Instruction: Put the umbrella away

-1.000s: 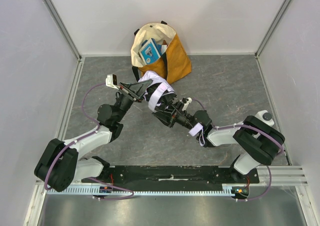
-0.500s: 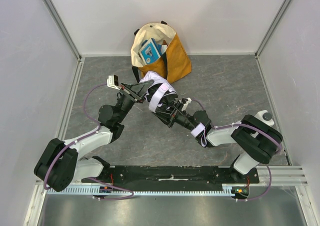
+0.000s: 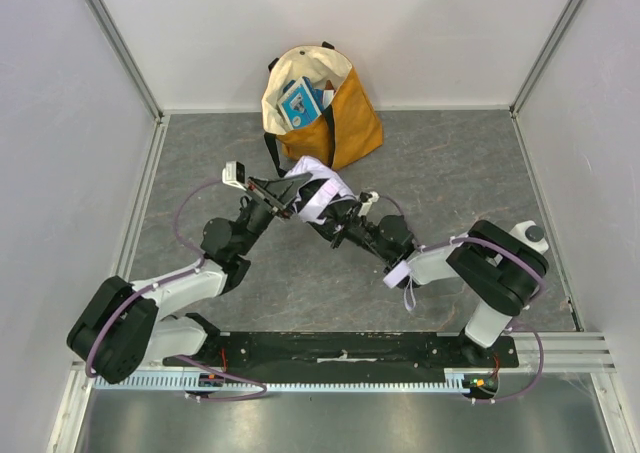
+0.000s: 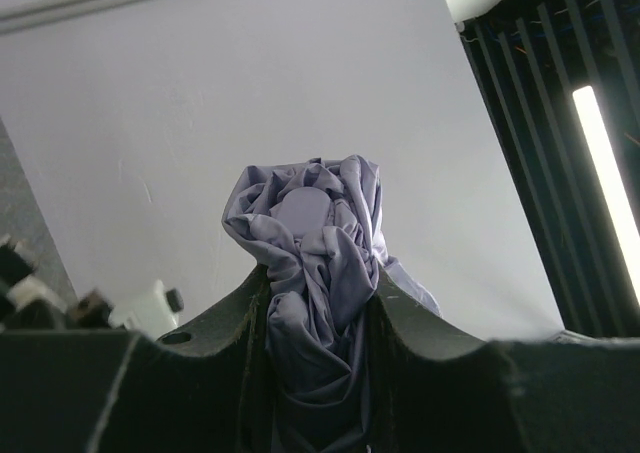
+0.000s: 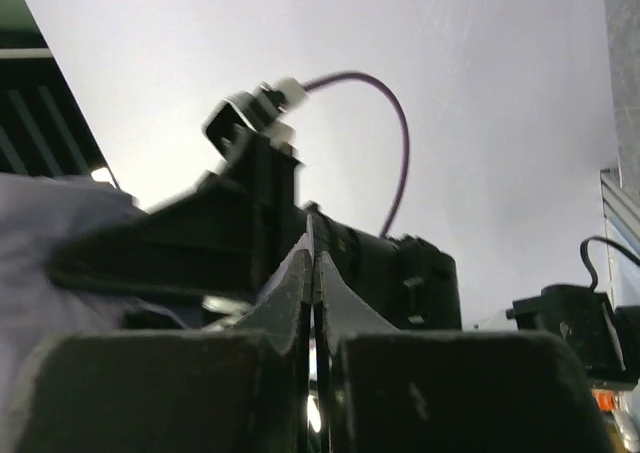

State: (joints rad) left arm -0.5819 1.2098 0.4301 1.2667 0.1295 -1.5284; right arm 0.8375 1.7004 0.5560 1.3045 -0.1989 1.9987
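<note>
The umbrella [image 3: 318, 187] is a crumpled bundle of pale lavender-white fabric held above the floor just in front of the tote bag [image 3: 345, 123]. My left gripper [image 3: 288, 189] reaches it from the left. In the left wrist view the left gripper [image 4: 318, 285] is shut on the umbrella [image 4: 315, 233], whose fabric bulges out past the fingertips. My right gripper [image 3: 335, 218] sits right under the bundle's near side. In the right wrist view the right gripper [image 5: 313, 241] is shut, fingertips pinching a thin piece of the umbrella's pale strap, and the umbrella's fabric [image 5: 45, 238] lies off to its left.
The mustard-and-cream tote bag stands open against the back wall with a blue box [image 3: 300, 100] inside. White walls [image 3: 60, 123] enclose the grey floor on three sides. Both forearms converge at mid-floor, close to each other.
The right gripper's jaws have closed fully. The left gripper and the umbrella bundle have shifted slightly right and away from the bag, and the right forearm has swung further left.
</note>
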